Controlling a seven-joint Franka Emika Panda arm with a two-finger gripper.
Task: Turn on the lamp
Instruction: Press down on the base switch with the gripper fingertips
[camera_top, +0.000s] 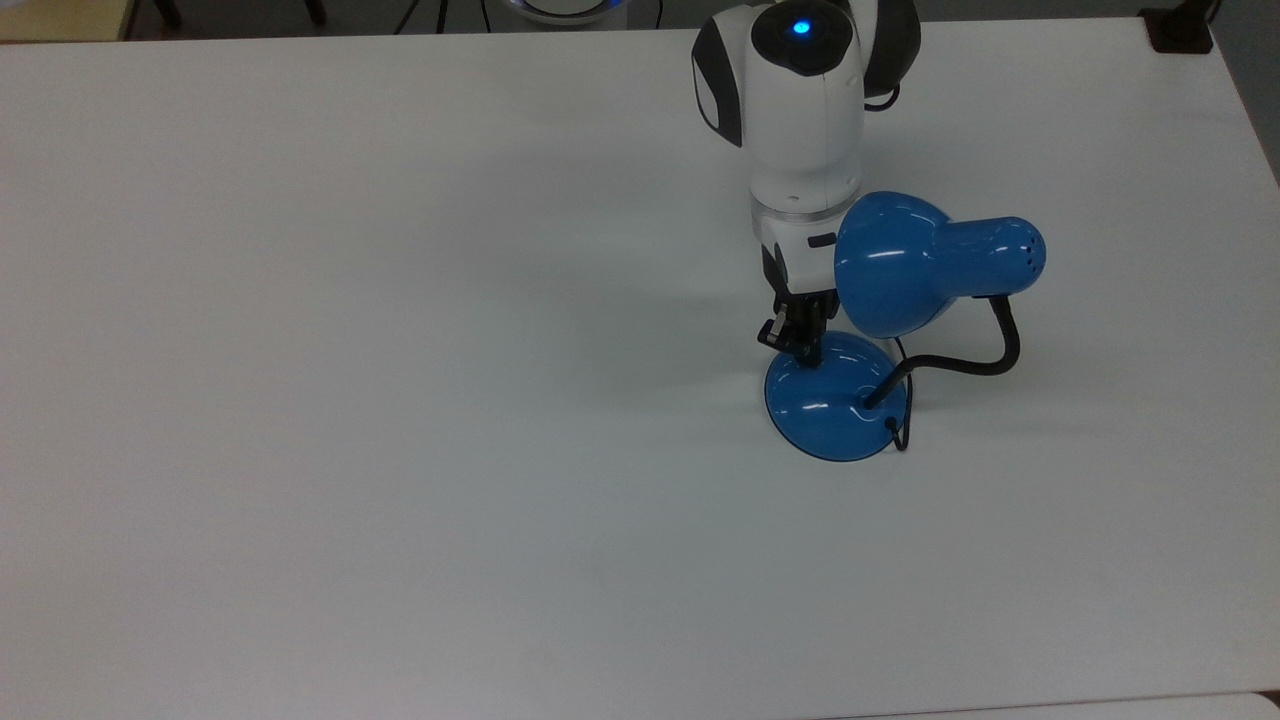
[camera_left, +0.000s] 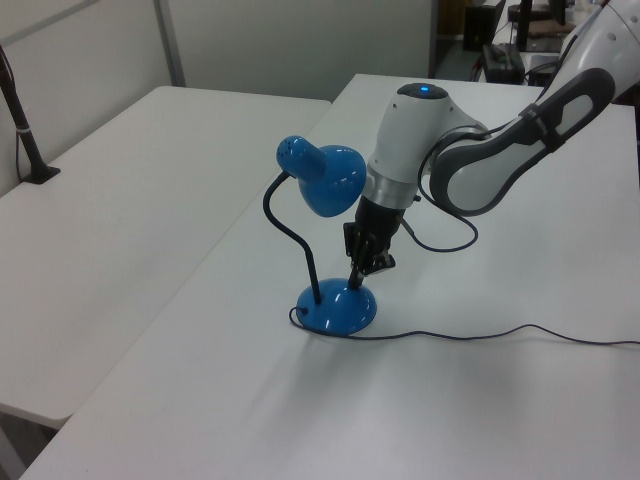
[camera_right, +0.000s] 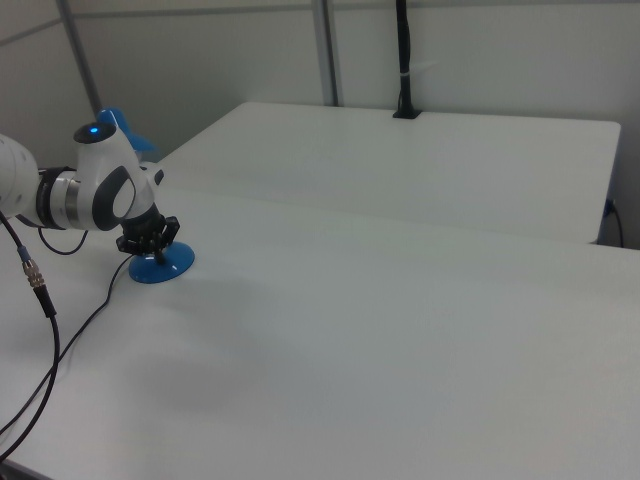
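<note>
A blue desk lamp stands on the white table (camera_top: 400, 400): a round base (camera_top: 835, 415), a black gooseneck (camera_top: 960, 365) and a blue shade (camera_top: 900, 265) pointing to the top view's left. No light shows from the shade. My gripper (camera_top: 803, 350) points down beside the shade, shut, with its tips resting on the base's upper edge near the top view's left. In the left view my gripper (camera_left: 356, 280) touches the base (camera_left: 330, 312) just right of the neck, under the shade (camera_left: 325, 180). In the right view the gripper (camera_right: 152, 243) is over the base (camera_right: 165, 268).
The lamp's black cord (camera_left: 480, 335) trails across the table toward the left view's right. The arm's own cable (camera_right: 40, 300) hangs at the right view's left. A second white table (camera_left: 120, 200) adjoins, with a black post (camera_left: 20, 115) on it.
</note>
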